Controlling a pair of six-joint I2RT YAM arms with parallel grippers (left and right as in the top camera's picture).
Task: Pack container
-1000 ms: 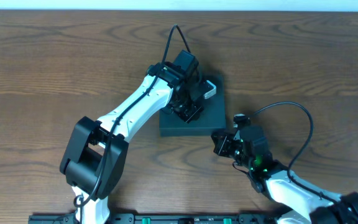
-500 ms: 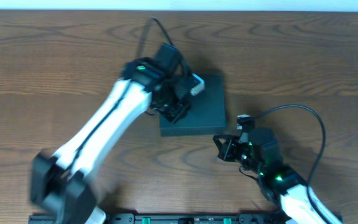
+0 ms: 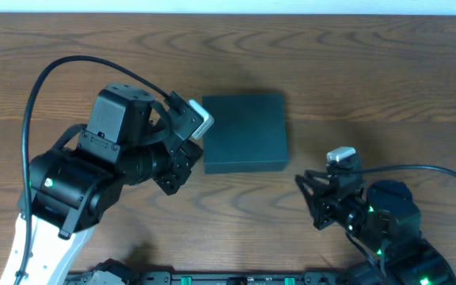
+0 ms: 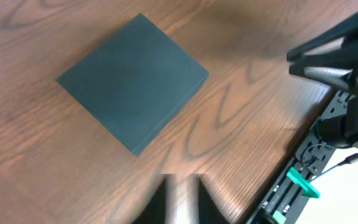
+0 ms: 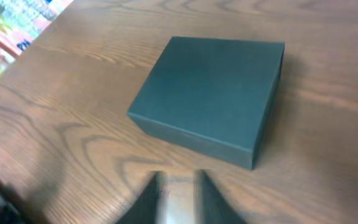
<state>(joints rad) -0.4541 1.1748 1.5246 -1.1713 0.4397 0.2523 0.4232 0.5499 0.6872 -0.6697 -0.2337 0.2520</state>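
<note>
nearest the robot's base, the right gripper [image 5: 178,194] hangs above the table [image 3: 70,47] at about 4 o'clock from the container [image 3: 244,131]. a second ago it hovered just beside the box's near right corner; now it is drawn back toward the near edge and stands well apart from the box. its own camera shows its two fingers spread a little, with only bare wood between them, so they pinch nothing.

the left gripper [image 4: 182,198] is at about 8 o'clock from the container and clear of it. a second ago it was down over the lid, and half a second ago it was at the box's left edge. now the whole left arm has swung away to the left and upward. its fingers also stand slightly parted, wood showing in the gap, nothing held.

the container lies where it lay before, a little beyond the middle of the table. its lid is shut flat and its top is now fully uncovered, with nothing touching it.

farther off, at 10 o'clock in the right wrist view, red and white printed things [image 5: 11,22] show past the table's edge, too blurred to name.
</note>
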